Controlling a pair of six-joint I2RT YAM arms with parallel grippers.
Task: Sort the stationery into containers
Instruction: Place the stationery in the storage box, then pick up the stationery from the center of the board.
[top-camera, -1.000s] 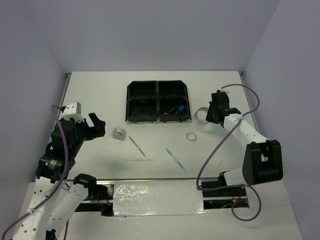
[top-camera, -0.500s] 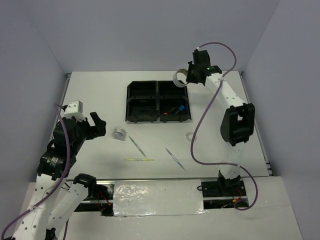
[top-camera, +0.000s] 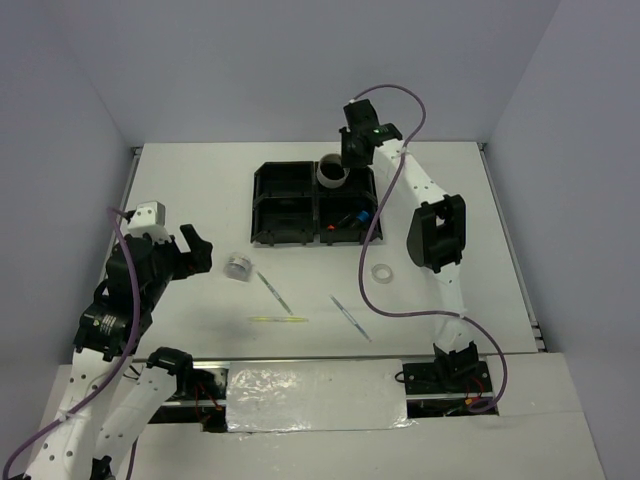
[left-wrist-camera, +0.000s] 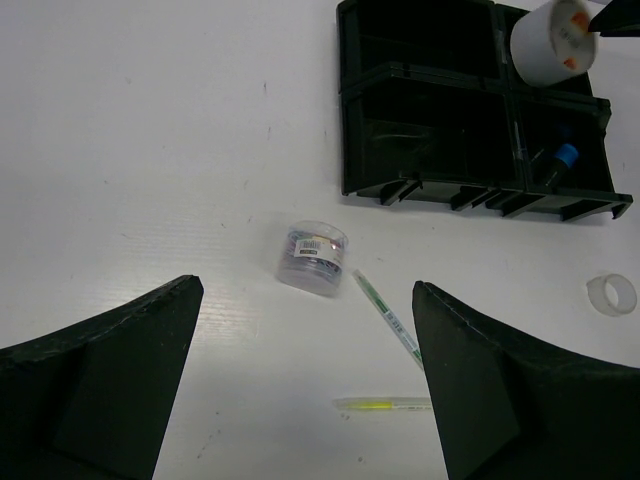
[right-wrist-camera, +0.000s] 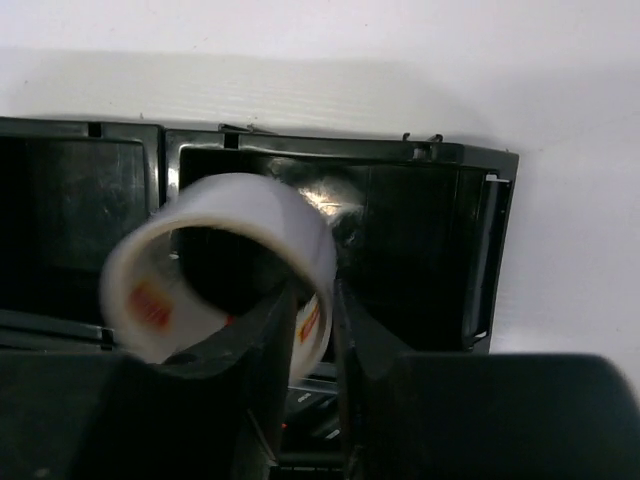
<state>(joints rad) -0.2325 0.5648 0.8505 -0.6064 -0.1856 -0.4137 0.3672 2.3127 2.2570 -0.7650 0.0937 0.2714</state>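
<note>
Pale lilac walls (top-camera: 70, 100) close in the white table (top-camera: 190, 190) on three sides. Over its left part the left gripper (top-camera: 198, 250) hangs with its jaws spread wide and nothing between them. Just ahead of its fingers, slightly to their right, a clear round plastic tub lies on the bare top. Past that lie a thin grey pen (top-camera: 273, 291), a yellow-green stick (top-camera: 280, 319) and a second grey pen (top-camera: 350, 317). Farther out from this hand sits the black tray (top-camera: 314, 200) — a blue-capped highlighter (top-camera: 358, 215) lies in its near right compartment. Above the far right compartment the right gripper (right-wrist-camera: 315, 305) pinches the wall of a white tape roll (right-wrist-camera: 215, 265) in narrow jaws. Well back from that hand, towards the arms' bases, a small clear tape roll (top-camera: 381, 272) rests on the table.
</note>
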